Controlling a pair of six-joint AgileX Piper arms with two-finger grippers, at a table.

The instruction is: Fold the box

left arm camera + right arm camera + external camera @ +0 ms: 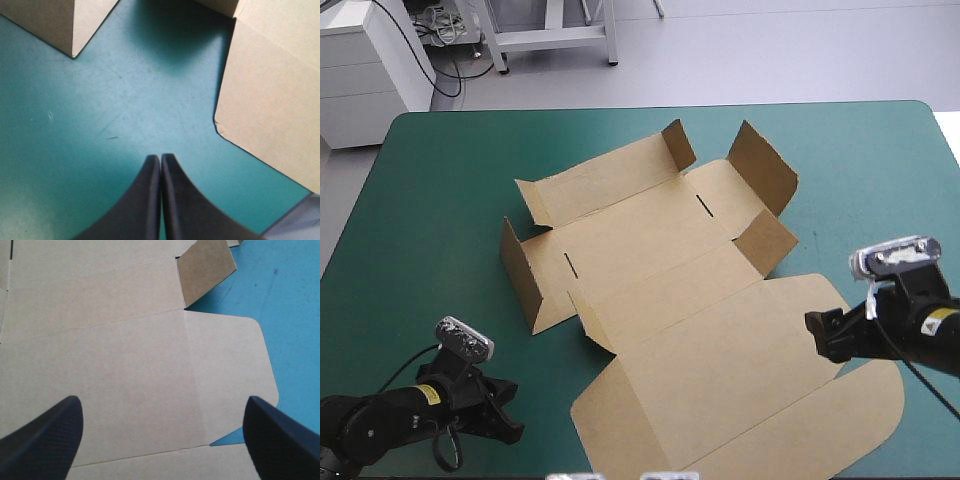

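Plainly, the box (680,270) lies unfolded on the teal-green cover (440,180), a little toward 3 o'clock of the table's middle. Its long axis runs on a slant, from about 11 o'clock at the far end to about 5 o'clock at the near end. The far end holds the narrower panels. The near end is the broad lid panel (720,380), which lies flat, with a round-cornered tuck flap (830,430) pointing at 5 o'clock toward the table's near edge. Side flaps stand up along the cross axis. One is at 8 o'clock (520,275), and two are at 2 o'clock, a larger one (760,165) and a lower one (765,240). A small flap (678,145) also stands at the far edge, near 12 o'clock.

The left gripper (505,420) sits at 7 o'clock of the box, apart from the board. In its wrist view the two black fingers (147,200) are pressed together in one pointed arch with nothing between them. Only bare cover lies under the tip, and the lid's edge is just beside and ahead of it.

The right gripper (825,335) is at 4 o'clock of the box, over the lid panel's edge. In its wrist view the fingers (45,435) are spread wide apart and grip nothing, with flat brown board filling the space between them. I cannot tell whether they touch the board.
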